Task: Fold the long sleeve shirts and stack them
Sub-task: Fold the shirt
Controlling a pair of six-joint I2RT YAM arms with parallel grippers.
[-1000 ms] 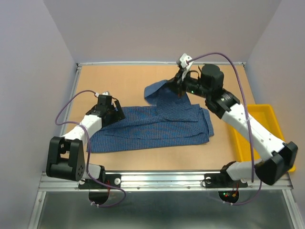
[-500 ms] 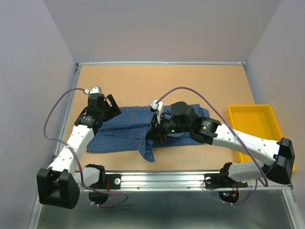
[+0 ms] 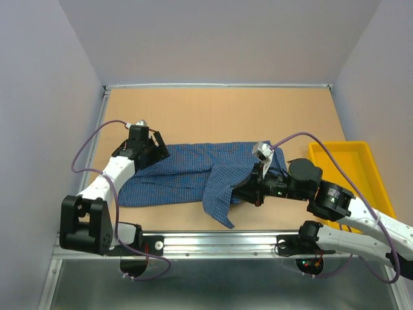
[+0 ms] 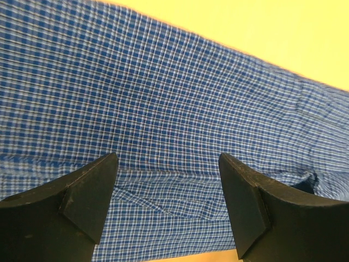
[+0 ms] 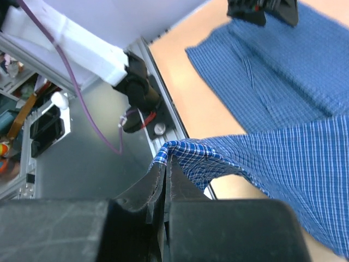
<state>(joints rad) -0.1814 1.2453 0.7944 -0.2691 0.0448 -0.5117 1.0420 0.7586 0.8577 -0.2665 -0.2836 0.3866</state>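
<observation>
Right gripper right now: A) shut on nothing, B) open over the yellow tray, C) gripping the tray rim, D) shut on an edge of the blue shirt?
D: the right wrist view shows the right gripper shut, with an edge of the blue checked shirt pinched between its fingers.

No text, label, brand, number or sign can be read in any view.
</observation>
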